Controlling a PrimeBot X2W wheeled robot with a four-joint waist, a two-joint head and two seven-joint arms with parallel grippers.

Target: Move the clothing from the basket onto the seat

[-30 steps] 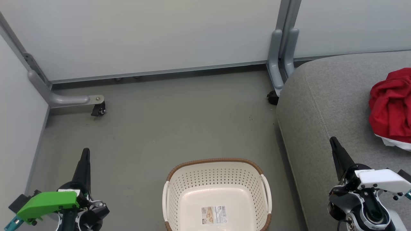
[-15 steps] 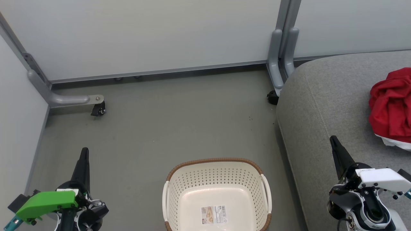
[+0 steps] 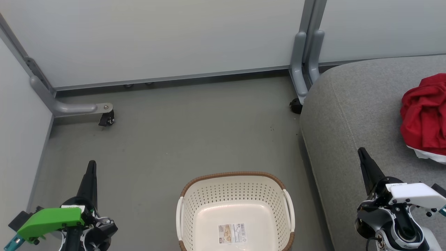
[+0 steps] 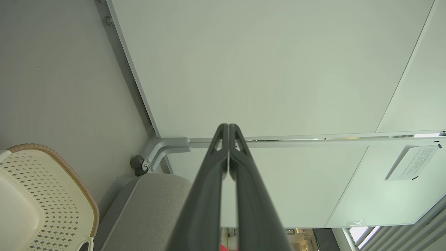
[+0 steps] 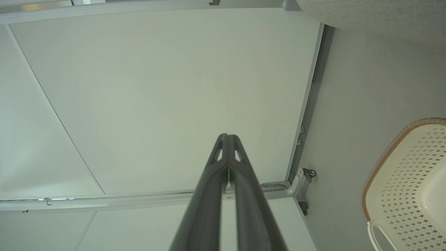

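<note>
My left fingers [image 3: 90,181] and right fingers [image 3: 366,164] are pressed together, tip to tip, with nothing between them. The left ones hang over the floor [image 3: 174,132], the right ones over the seat [image 3: 355,104] near its front edge. The basket [image 3: 233,173] stands on the floor between them, and its bottom shows just a sticker [image 3: 232,233]. The red clothing [image 3: 423,115] lies bunched on the seat, well in from the edge beside the basket. I judge the moving done. What is left is checking the near end of the basket, cut off in the head view, while holding both arms clear of the rim.
</note>
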